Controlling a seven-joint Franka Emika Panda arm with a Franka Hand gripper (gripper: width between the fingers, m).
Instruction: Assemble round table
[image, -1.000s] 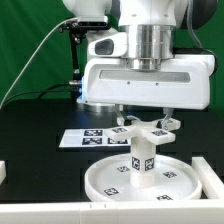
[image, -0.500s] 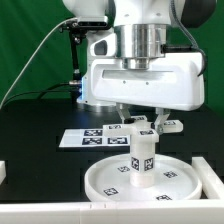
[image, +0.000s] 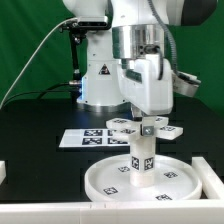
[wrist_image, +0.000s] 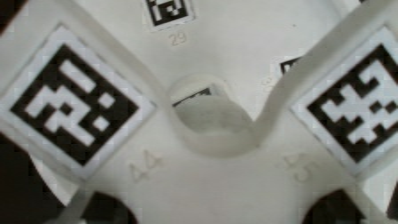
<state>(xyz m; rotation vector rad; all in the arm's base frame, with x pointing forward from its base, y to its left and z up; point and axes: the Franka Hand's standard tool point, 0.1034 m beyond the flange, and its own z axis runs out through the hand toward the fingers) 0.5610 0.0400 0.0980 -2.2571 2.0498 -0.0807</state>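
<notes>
The large round rimmed disc (image: 100, 180) lies flat on the black table at the front. The short thick cylinder (image: 141, 160) stands upright on its middle. The small cross-shaped piece (image: 147, 128) sits on top of the cylinder, with tagged arms reaching out to the sides. My gripper (image: 147, 119) comes straight down onto it and is shut on the cross-shaped piece. In the wrist view the cross-shaped piece (wrist_image: 217, 125) fills the picture, with two tagged arms and a round hollow in the centre. My dark fingertips (wrist_image: 103, 206) show at its edge.
The marker board (image: 85, 138) lies flat behind the disc, toward the exterior view's left. A white wall piece (image: 212, 175) stands at the exterior view's right, a small white block (image: 3, 170) at its left, and a white rail (image: 60, 212) along the front.
My hand has turned about a sixth of a turn round its upright axis above the cylinder, and the cross-shaped piece has turned with it. The disc and the cylinder have stayed in place.
</notes>
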